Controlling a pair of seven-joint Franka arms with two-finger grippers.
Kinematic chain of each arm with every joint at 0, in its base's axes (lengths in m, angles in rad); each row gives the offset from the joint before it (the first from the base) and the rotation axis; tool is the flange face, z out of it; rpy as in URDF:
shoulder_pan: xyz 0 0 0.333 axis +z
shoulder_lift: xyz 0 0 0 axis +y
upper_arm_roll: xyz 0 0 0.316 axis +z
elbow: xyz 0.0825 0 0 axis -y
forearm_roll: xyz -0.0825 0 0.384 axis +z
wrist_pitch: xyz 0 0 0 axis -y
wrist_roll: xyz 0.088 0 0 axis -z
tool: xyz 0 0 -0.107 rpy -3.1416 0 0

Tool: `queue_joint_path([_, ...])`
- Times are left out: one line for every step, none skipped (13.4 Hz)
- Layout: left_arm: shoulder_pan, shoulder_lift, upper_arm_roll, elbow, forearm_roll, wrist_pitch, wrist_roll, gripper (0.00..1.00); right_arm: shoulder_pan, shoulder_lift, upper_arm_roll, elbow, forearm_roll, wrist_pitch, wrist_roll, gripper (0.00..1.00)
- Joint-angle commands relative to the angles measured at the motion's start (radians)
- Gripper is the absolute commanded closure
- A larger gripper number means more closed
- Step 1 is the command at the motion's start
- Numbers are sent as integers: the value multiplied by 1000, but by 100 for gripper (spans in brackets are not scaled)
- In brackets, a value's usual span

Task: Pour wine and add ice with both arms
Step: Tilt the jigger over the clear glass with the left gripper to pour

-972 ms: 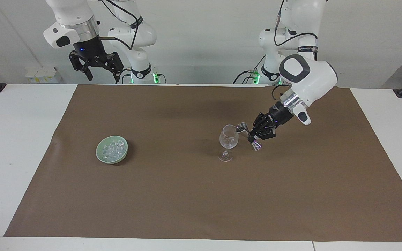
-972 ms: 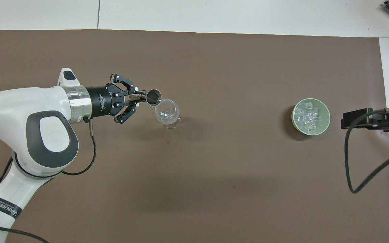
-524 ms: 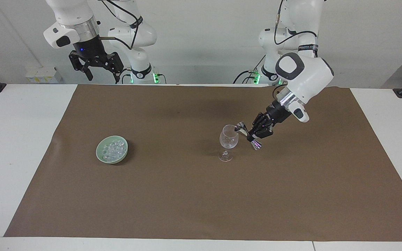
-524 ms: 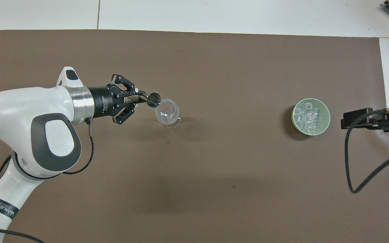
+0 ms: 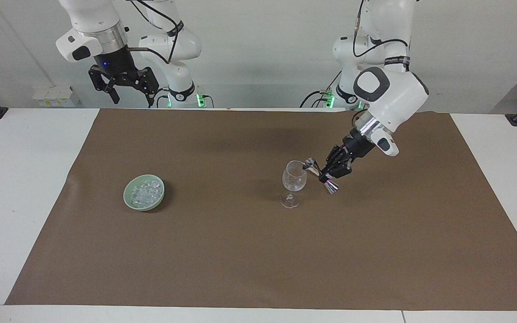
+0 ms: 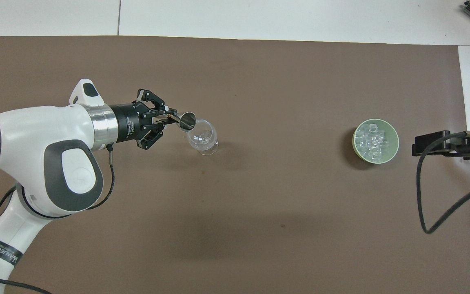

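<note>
My left gripper (image 5: 324,176) is shut on a silver double-ended jigger (image 5: 313,166), tilted with its mouth at the rim of the clear stemmed glass (image 5: 294,180). The glass stands upright on the brown mat. In the overhead view the left gripper (image 6: 169,119) holds the jigger (image 6: 187,121) against the edge of the glass (image 6: 202,139). The ice (image 5: 147,191) lies in a pale green bowl (image 5: 126,197) toward the right arm's end; the ice (image 6: 374,139) and the bowl (image 6: 355,142) also show in the overhead view. My right gripper (image 5: 132,95) hangs open and empty, raised high by its base, waiting.
A brown mat (image 5: 258,251) covers most of the white table (image 5: 20,179). A black cable (image 6: 422,196) hangs from the right arm over the mat's edge beside the bowl.
The left arm's wrist has turned a little, tipping the jigger steeper at the glass rim. The right gripper has not moved.
</note>
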Motion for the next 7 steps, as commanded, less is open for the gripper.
queue_joint_path([-25,-33,16,-35,20,27,-3,100,-2,-11,-6,-8,9,-13,-14,0])
queue_joint_path([-25,-35,15,-35,64,33,-3,100,-2,-11,-6,-8,8,-13,-13,0])
queue_joint_path([-25,-36,15,-33,89,35,-6,100,-2,-11,-6,-8,9,-13,-14,0])
queue_joint_path([-25,-39,15,-33,94,35,-7,100,-2,-11,-6,-8,8,-13,-13,0])
queue_joint_path([-26,-39,15,-33,95,36,-7,100,-2,-11,-6,-8,9,-13,-14,0])
queue_joint_path([-35,-41,16,-35,98,41,-7,100,-2,-11,-6,-8,9,-13,-14,0])
queue_joint_path([-38,-39,15,-35,100,50,-7,100,-2,-11,-6,-8,9,-13,-14,0])
